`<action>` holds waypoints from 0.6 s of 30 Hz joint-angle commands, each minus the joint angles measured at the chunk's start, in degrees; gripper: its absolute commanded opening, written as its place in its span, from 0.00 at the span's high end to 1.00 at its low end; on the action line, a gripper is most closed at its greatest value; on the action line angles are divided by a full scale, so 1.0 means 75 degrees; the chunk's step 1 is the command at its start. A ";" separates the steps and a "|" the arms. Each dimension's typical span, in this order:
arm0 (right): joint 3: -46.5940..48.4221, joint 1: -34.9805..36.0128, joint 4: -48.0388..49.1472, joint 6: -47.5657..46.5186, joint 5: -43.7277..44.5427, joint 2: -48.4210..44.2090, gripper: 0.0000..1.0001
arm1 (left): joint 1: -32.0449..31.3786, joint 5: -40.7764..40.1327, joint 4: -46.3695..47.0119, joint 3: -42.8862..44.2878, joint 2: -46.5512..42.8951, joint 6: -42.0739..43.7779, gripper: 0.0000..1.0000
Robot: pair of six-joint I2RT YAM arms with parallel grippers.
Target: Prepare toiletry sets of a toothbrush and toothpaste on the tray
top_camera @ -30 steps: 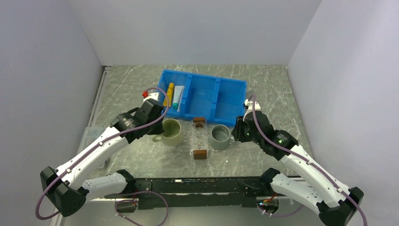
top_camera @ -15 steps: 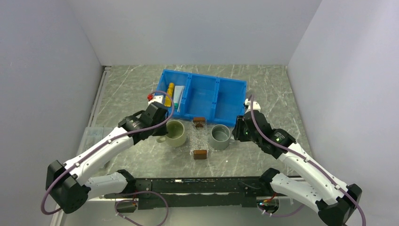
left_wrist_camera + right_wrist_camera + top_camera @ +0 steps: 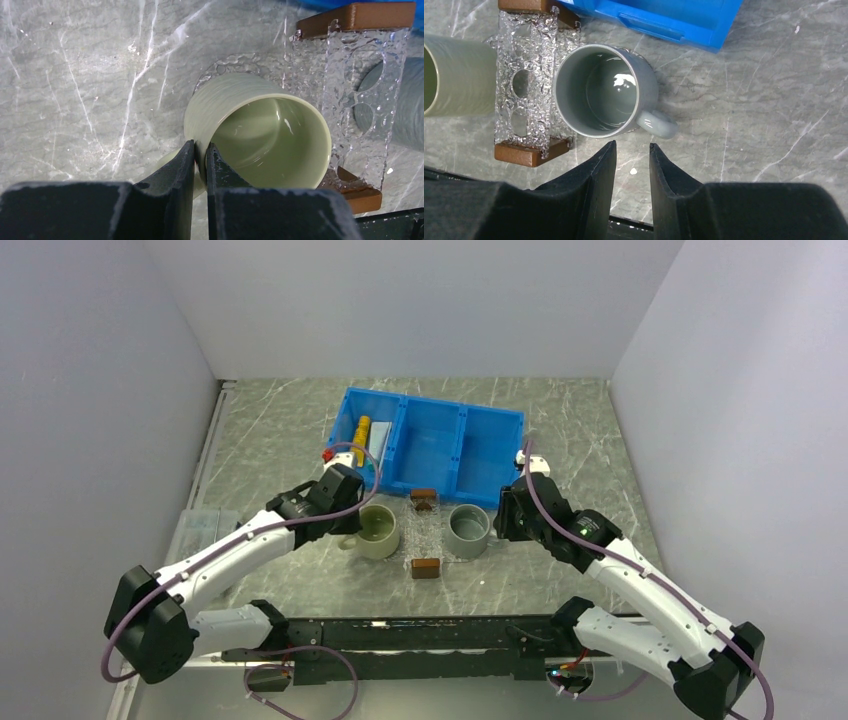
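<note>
The clear tray (image 3: 428,533) with brown block handles lies between two mugs; it also shows in the left wrist view (image 3: 358,60) and the right wrist view (image 3: 524,80). My left gripper (image 3: 200,150) is shut on the near rim of a pale green mug (image 3: 260,125), which touches the tray's left edge. My right gripper (image 3: 631,147) is nearly shut and empty, just short of the grey mug (image 3: 599,90) and its handle. The yellow-orange toothpaste (image 3: 362,429) and the white toothpaste (image 3: 378,440) lie in the blue bin's left compartment. I cannot make out the toothbrush.
The blue three-compartment bin (image 3: 440,445) stands behind the tray; its middle and right compartments look empty. The grey mug (image 3: 468,530) overlaps the tray's right edge. A clear lidded box (image 3: 190,530) sits at the table's left edge.
My left arm has carried the green mug to the right, up to the tray's left edge. The right arm has shifted only slightly.
</note>
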 commanded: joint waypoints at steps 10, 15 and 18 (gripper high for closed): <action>0.0220 0.0008 0.0007 0.0193 0.0151 0.0034 0.67 | -0.0034 0.0299 0.1317 0.0115 0.0304 0.0141 1.00; 0.0212 0.0014 0.0033 0.0183 0.0167 0.0070 0.67 | -0.0035 0.0374 0.1546 -0.0025 0.0414 0.0131 1.00; 0.0204 0.0010 0.0050 0.0177 0.0160 0.0135 0.67 | -0.0031 0.0464 0.1605 -0.0055 0.0522 0.0110 1.00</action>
